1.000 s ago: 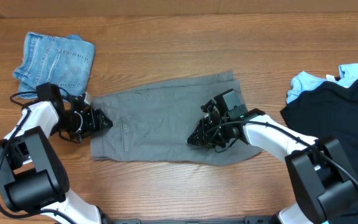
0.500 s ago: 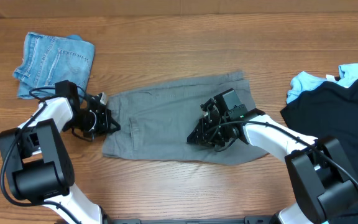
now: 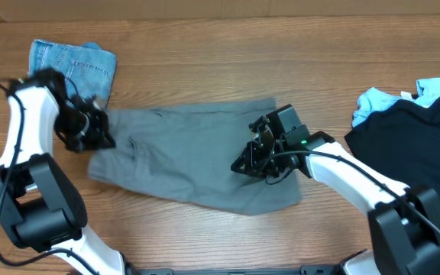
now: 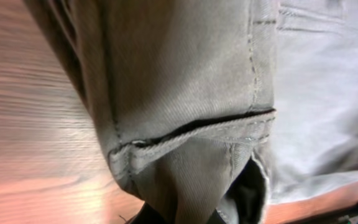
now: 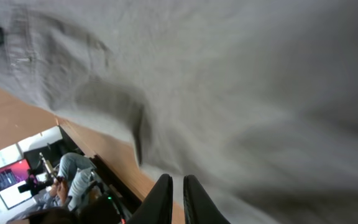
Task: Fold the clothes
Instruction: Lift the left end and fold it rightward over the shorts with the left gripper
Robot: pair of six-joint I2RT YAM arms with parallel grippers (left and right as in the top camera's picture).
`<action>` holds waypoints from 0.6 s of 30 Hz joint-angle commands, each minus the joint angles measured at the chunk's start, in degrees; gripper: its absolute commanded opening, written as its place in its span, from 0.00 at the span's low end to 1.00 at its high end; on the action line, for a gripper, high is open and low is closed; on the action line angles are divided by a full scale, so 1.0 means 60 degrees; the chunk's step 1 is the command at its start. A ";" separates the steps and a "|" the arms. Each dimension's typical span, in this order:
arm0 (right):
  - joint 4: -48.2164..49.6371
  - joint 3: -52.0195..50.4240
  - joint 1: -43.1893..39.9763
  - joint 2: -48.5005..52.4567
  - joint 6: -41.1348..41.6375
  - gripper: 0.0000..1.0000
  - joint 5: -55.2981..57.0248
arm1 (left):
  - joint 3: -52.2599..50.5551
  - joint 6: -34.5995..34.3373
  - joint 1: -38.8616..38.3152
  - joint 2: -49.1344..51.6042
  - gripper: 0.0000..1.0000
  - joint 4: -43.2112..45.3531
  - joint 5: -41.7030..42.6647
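Observation:
Grey shorts (image 3: 189, 156) lie spread across the middle of the table. My left gripper (image 3: 100, 137) is shut on their left edge and holds it raised near the denim. In the left wrist view the grey shorts (image 4: 185, 93) hang out of the left gripper (image 4: 185, 218), a pocket seam showing. My right gripper (image 3: 242, 166) hovers just above the right half of the shorts. Its jaws (image 5: 178, 183) are shut over the grey fabric (image 5: 241, 81); no cloth shows between the tips.
Folded blue denim shorts (image 3: 71, 72) lie at the far left, just behind the left gripper. A black garment (image 3: 422, 145) and a light-blue one (image 3: 380, 103) are piled at the right edge. Bare wooden table (image 3: 205, 53) runs along the back.
The left gripper closed on the shorts' left edge, then drew it left and toward the denim, dragging the shorts leftward. The right gripper stayed almost where it was.

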 commanded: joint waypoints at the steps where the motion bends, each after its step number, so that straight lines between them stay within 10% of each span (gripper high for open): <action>1: -0.0313 0.0412 -0.0233 -0.0568 -0.0007 0.11 0.0339 | 0.1537 -0.0153 -0.0106 -0.0532 0.04 -0.0608 -0.0353; 18: -0.2619 0.0710 -0.3104 -0.0652 -0.1045 0.10 0.1282 | 0.2696 -0.2743 -0.4703 -0.0423 0.04 0.0127 -0.0845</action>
